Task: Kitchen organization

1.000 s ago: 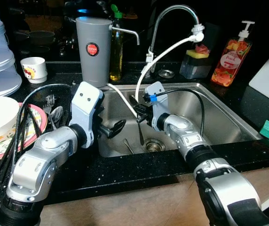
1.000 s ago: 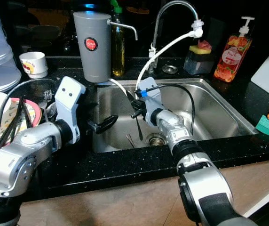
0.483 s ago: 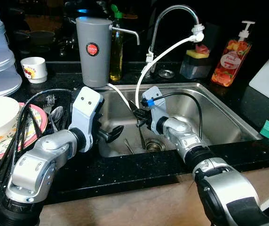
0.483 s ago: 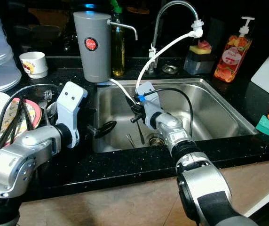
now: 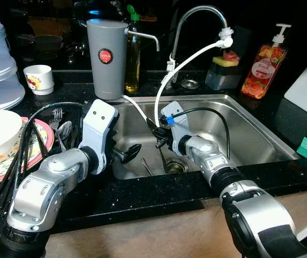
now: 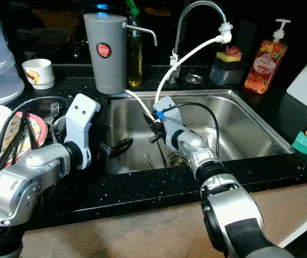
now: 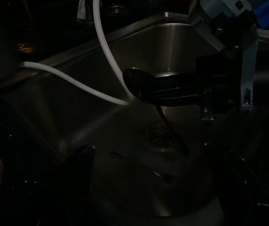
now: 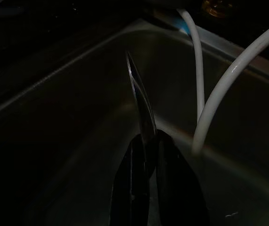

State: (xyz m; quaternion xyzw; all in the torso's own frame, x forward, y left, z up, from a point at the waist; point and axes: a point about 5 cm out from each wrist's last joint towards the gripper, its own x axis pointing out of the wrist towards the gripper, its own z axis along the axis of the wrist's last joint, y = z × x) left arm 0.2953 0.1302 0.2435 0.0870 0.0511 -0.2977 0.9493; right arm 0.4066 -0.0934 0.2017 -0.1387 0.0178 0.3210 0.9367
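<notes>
Over the steel sink [image 5: 250,134], my right gripper [image 5: 156,130] clenches a spoon [image 7: 146,89] by its neck, handle hanging toward the drain [image 7: 160,136], while my left gripper [image 5: 129,153], seemingly empty and parted, waits nearby.

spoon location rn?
The spoon is clamped in the right pincer, held over the left part of the sink above the drain, beside the white hoses; the left pincer hovers nearby.

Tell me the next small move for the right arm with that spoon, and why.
Probably lower it a little further into the sink. The right gripper is shut on the spoon above the sink drain, handle hanging down, so it looks free of the basin. Another utensil lies by the drain.
</notes>
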